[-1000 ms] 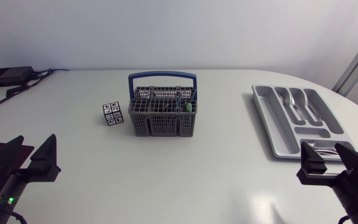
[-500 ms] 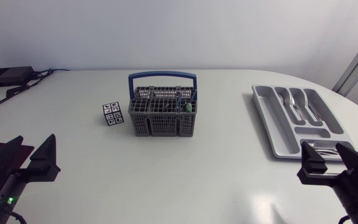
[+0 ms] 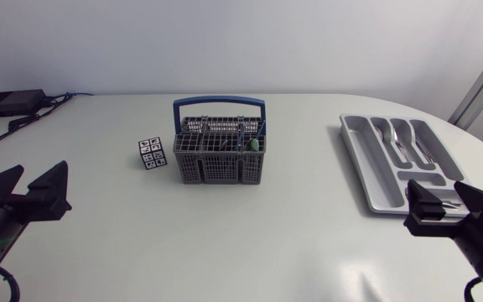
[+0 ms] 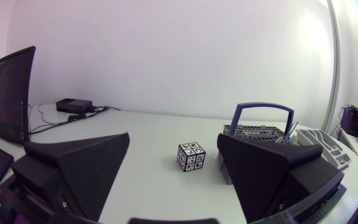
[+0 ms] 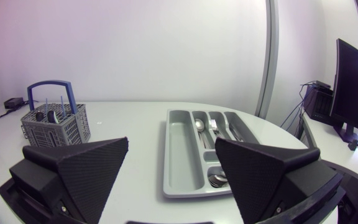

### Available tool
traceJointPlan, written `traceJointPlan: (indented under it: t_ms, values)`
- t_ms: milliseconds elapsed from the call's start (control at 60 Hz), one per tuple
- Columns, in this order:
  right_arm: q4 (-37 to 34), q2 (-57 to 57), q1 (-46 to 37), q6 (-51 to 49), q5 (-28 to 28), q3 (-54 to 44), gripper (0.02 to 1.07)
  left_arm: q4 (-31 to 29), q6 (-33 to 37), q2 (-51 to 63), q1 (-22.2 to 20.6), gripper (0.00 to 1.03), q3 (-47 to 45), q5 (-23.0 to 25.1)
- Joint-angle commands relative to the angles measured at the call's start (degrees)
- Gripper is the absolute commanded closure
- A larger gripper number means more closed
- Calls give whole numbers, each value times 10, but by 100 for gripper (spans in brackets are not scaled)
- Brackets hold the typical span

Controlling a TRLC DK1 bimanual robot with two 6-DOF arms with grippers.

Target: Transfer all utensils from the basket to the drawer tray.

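The grey cutlery basket (image 3: 219, 156) with a blue handle stands mid-table and holds a few utensils, one with a green end (image 3: 254, 144). At the right lies the grey drawer tray (image 3: 381, 172), with spoons and forks (image 3: 409, 144) in its compartments. My left gripper (image 3: 25, 193) is open and empty near the front left, far from the basket (image 4: 258, 130). Just in front of the tray (image 5: 182, 155), my right gripper (image 3: 451, 210) also stands open and empty. The right wrist view shows the basket (image 5: 56, 123) far off to the side of the right gripper (image 5: 169, 177).
A small black-and-white patterned cube (image 3: 151, 153) sits just left of the basket, also seen as the cube (image 4: 191, 156) ahead of my left gripper (image 4: 176, 180). A black box (image 3: 11, 102) with cables lies at the back left corner.
Both grippers have shifted slightly away from the front edge, the left one more so. Their fingers stay open. Basket, cube and tray have not moved.
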Motion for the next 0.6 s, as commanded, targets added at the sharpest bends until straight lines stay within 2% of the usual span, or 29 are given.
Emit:
traceJointPlan:
  t_ms: [0,83,167,233,300,383,467,533,583]
  values:
    - [14,43,12,3,8,28,6,12,-18,48,-5,5,33,-6]
    - [15,83,27,4,18,49,6,13,-16,96,-14,5,59,-18]
    - [11,115,43,4,33,66,6,8,-12,147,-49,7,87,-54]
    - [7,138,52,4,40,78,6,-10,-1,193,-89,8,113,-97]
    - [-10,169,69,3,54,97,6,-37,40,267,-172,8,156,-152]
    - [-51,213,90,-7,65,128,6,-70,93,336,-233,7,205,-203]
    - [-77,256,100,-20,65,154,6,-97,133,387,-242,7,245,-203]
    - [-95,288,104,-37,63,171,6,-107,142,419,-278,7,270,-203]
    - [-101,303,107,-55,55,179,7,-109,142,443,-288,7,285,-203]
